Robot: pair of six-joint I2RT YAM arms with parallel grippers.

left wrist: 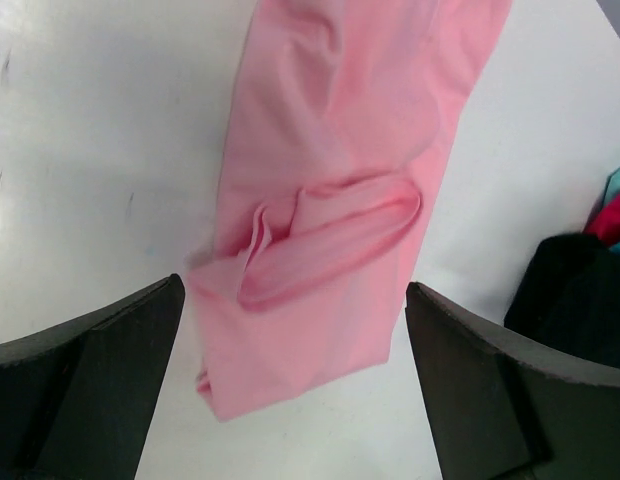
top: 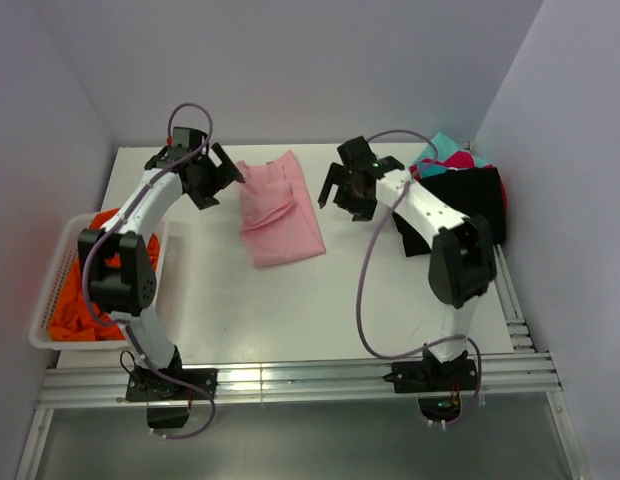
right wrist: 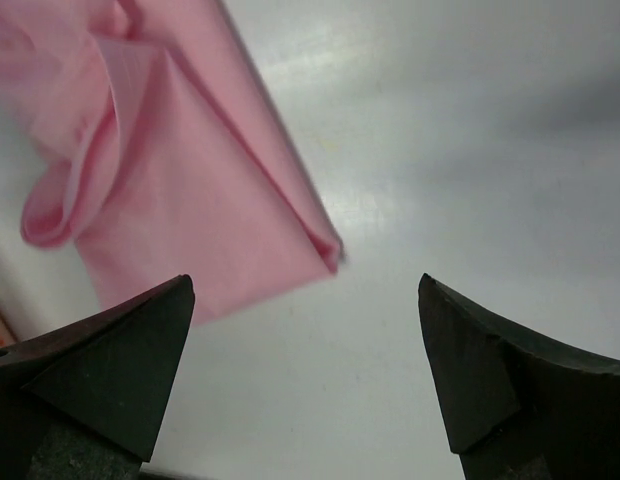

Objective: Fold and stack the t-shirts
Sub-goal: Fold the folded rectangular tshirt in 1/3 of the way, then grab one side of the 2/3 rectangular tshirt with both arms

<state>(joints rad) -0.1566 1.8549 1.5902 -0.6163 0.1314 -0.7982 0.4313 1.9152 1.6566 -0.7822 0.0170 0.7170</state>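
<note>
**Both grippers spread and empty by the pink shirt**

Left gripper [left wrist: 292, 290] hangs with its jaws wide apart and holds nothing, just off the far left corner of the light pink t-shirt [top: 280, 212]. The right gripper [right wrist: 305, 282] is just as widely spread and just as empty, over bare table [top: 290, 320] near the shirt's right side. The shirt lies folded into a long strip near the middle of the far edge, with a loose sleeve fold bunched on top. Both wrist views cut off its far end.

At the far right corner a black t-shirt [top: 468, 195] covers most of a pile. Only slivers of a teal t-shirt [top: 440, 146] and a magenta t-shirt [top: 462, 160] show behind it, and the right arm crosses its near side.

A white mesh basket [top: 48, 318] sits at the left edge, filled with crumpled orange t-shirts [top: 72, 305]. The left arm hides part of the basket, and I cannot tell how many garments it holds.
</note>
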